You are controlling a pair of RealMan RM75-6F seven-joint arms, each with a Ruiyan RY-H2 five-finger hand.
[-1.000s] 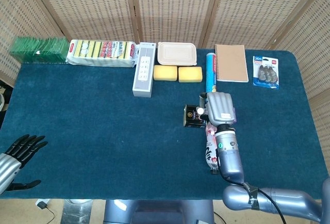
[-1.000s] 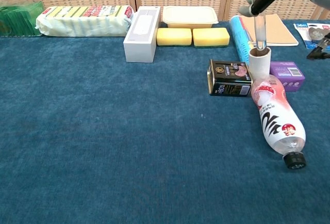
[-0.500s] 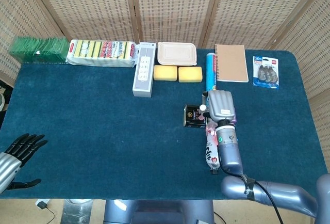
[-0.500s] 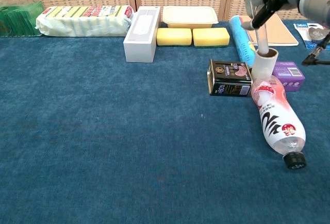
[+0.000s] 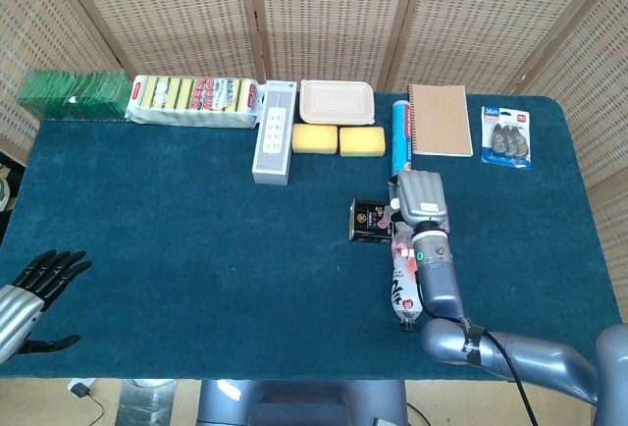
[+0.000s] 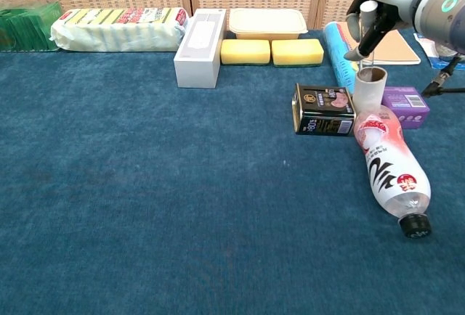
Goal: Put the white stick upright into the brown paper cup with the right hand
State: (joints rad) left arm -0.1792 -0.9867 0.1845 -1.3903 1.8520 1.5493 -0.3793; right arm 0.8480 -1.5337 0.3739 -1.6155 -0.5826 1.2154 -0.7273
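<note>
Brown paper cup (image 6: 369,88) is a plain matte cylinder, upright on the fuzzy dark-blue cloth of the table (image 6: 145,206); white stick (image 6: 368,25) is a smooth clear tube with a white top, near vertical, lower end at or inside the cup mouth, cannot tell how deep; right hand (image 6: 372,21) is glossy grey metal with dark fingers curled round the stick's upper part, gripping it directly above the cup; in the head view the right hand (image 5: 420,195) covers cup and stick; left hand (image 5: 39,279) is black, fingers spread and holding nothing, at the table's 8 o'clock edge.

Around the cup: black tin (image 6: 323,109) with gold trim touching at its 9 o'clock; purple box (image 6: 405,106) just beside at 3 o'clock; clear plastic bottle (image 6: 389,166) with pink-and-black label lying on its side at 6 o'clock, black cap pointing away from the cup, bottom end touching the cup base; blue roll (image 6: 338,54) at 11 o'clock; kraft spiral notebook (image 5: 440,120) at 12 o'clock. Far row: two yellow sponges (image 6: 272,51), beige lidded food box (image 6: 267,22), white power strip box (image 6: 200,37), wrapped sponge pack (image 6: 116,28), green packet (image 6: 25,26), blister pack (image 5: 505,136) at far right.

Against a second ago the hand has come down and nearer the cup; stick sits lower; other items unmoved.
</note>
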